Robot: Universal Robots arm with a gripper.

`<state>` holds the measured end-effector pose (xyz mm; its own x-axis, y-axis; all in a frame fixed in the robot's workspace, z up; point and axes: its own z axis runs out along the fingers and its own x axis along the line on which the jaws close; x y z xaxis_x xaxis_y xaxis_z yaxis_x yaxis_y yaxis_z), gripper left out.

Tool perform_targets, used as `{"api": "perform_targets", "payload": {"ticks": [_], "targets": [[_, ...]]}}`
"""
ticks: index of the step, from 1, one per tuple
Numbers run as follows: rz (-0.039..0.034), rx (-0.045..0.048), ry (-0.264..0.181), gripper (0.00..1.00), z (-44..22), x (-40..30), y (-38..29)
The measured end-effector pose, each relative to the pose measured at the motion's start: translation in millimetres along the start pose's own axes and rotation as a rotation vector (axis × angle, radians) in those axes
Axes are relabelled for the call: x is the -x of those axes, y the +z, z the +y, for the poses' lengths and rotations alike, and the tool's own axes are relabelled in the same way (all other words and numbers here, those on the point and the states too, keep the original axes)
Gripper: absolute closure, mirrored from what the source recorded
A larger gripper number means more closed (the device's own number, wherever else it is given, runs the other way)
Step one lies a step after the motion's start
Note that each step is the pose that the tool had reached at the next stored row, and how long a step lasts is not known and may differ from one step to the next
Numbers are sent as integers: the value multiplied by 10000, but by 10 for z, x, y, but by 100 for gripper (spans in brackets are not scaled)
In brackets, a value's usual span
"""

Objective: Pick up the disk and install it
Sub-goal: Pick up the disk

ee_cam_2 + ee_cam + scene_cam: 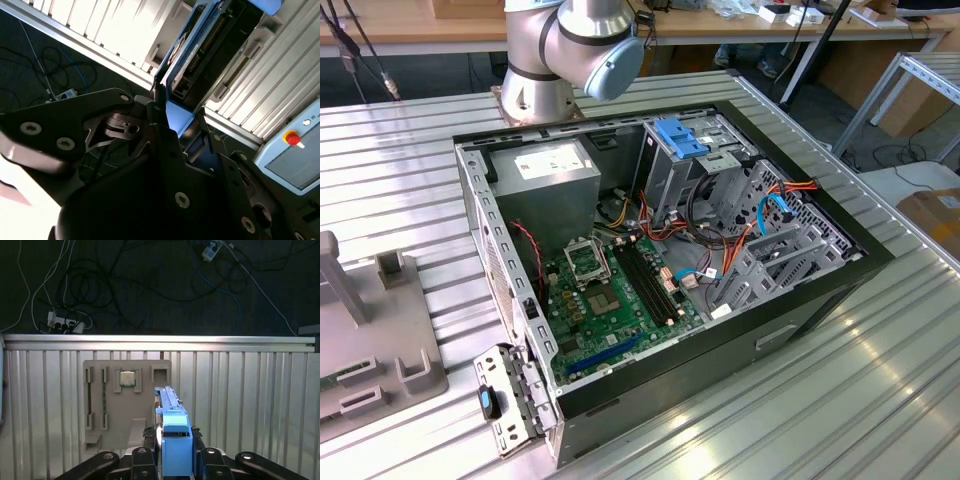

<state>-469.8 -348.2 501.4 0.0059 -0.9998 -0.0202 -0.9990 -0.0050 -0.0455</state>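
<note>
In both wrist views my gripper [175, 452] [172, 127] is shut on the disk [172, 422], a dark flat drive with bright blue side rails. The first wrist view has it edge-on, sticking out from between the black fingers [142, 457], high above the slatted metal table [240, 390]. In the second wrist view the disk [207, 47] extends away from the fingers, its dark face and connector edge visible. The open computer case [670, 250] lies on the table in the exterior view, with a grey drive cage and light-blue latch [685, 135] at its far side.
A grey fixture plate [127, 400] [380, 340] with a chip and slots lies on the table below the gripper. The arm's base [550, 60] stands behind the case. Cables and a power strip [65, 322] lie on the floor past the table edge. A panel with a red button [292, 137] stands nearby.
</note>
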Motion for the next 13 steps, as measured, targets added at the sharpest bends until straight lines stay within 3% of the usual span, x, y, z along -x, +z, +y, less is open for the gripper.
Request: {"api": "perform_targets", "payload": {"ticks": [2,4,5,11,13], "targets": [[0,0,0,63,-4,2,-76],[-2,0,0,63,-9,4,-192],[-1,2,0,63,-11,5,-212],[-6,-1,1,63,-10,4,-212],[-7,-1,0,63,-37,4,-211]]}}
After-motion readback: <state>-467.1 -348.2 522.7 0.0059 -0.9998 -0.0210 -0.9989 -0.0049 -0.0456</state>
